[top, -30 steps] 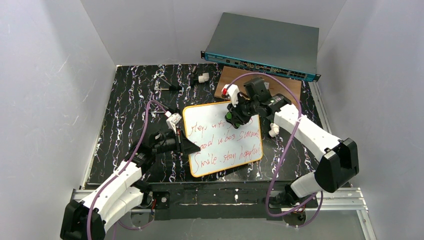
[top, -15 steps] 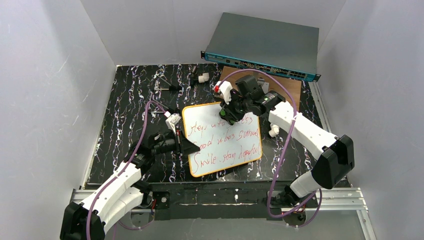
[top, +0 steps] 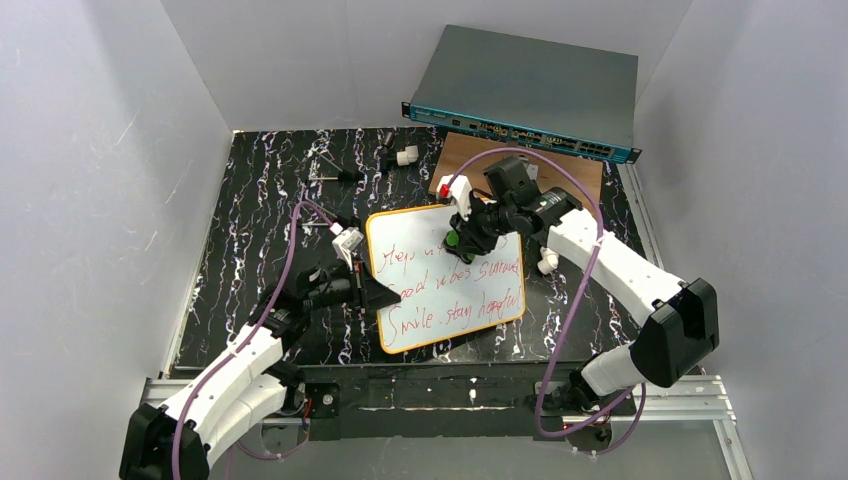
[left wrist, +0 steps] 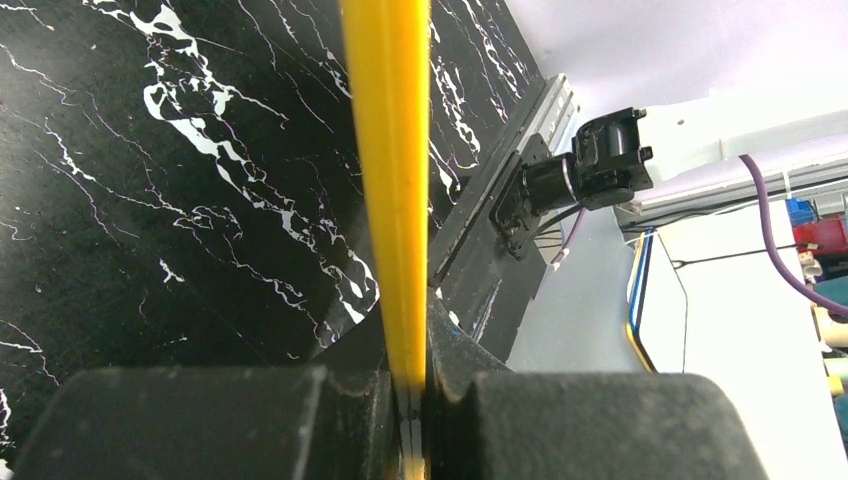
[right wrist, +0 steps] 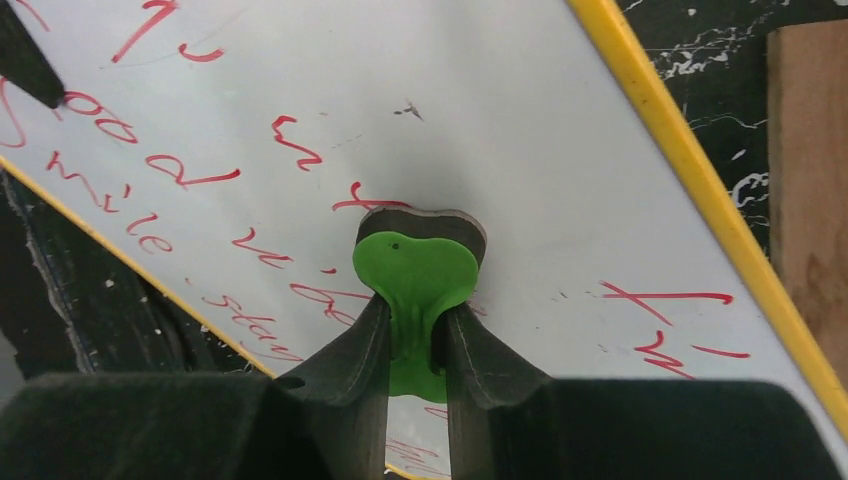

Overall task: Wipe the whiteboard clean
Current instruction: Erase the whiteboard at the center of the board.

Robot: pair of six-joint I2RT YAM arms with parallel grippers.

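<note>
The whiteboard (top: 440, 280), white with a thin yellow frame and red handwriting, is held up off the black marbled table. My left gripper (top: 372, 293) is shut on its left edge; in the left wrist view the yellow frame (left wrist: 388, 180) runs up between the fingers. My right gripper (top: 462, 240) is shut on a small green eraser (right wrist: 415, 280), whose dark pad presses on the upper middle of the whiteboard (right wrist: 480, 120). Red writing remains around the eraser and along the lower lines.
A brown wooden board (top: 580, 170) lies behind the whiteboard, under my right arm. A grey network switch (top: 525, 90) stands at the back. Small white and metal parts (top: 405, 156) lie at the back left. The table's front rail (top: 440, 385) runs along the near edge.
My right gripper with the eraser swept left and up across the whiteboard's top line, then came back to the right. The left gripper has kept its hold on the frame.
</note>
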